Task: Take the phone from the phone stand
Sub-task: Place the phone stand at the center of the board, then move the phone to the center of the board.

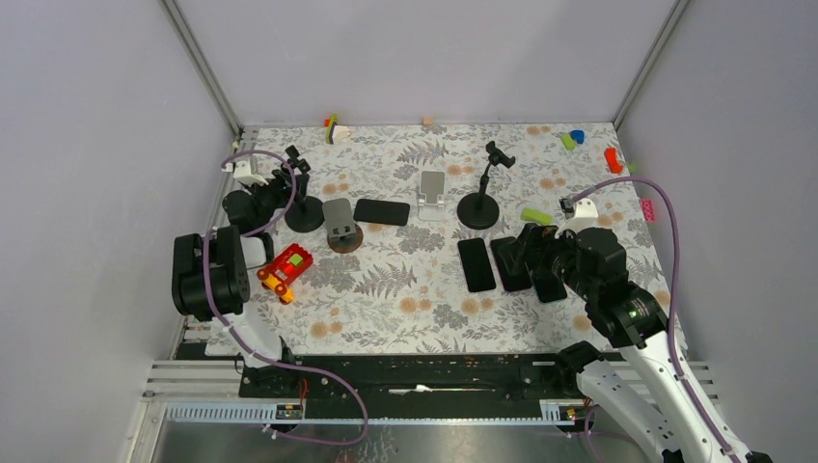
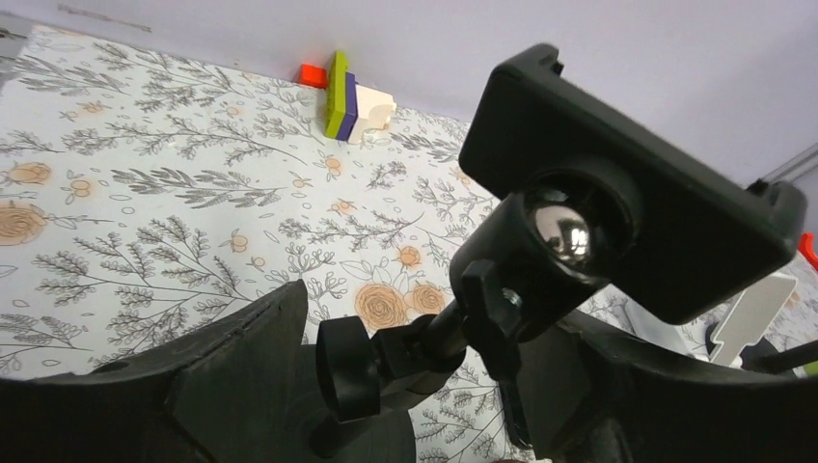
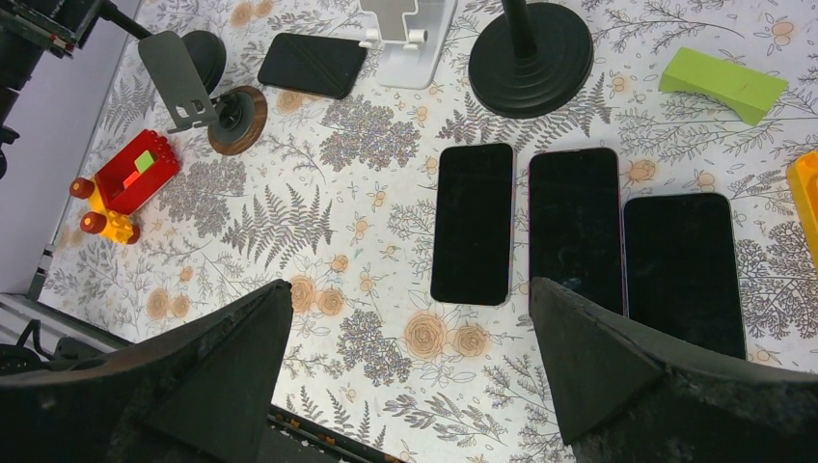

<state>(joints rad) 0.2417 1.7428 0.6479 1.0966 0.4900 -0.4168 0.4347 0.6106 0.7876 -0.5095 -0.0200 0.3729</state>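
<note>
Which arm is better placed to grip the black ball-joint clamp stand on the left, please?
Left: the left pincer straddles the black ball-joint clamp stand; the right pincer hangs open over three flat black phones.

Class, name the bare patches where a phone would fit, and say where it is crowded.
Free: the cloth between the red toy truck and the three side-by-side phones, and the strip behind the white stand. Crowded: around the black pole stand and those phones.
</note>
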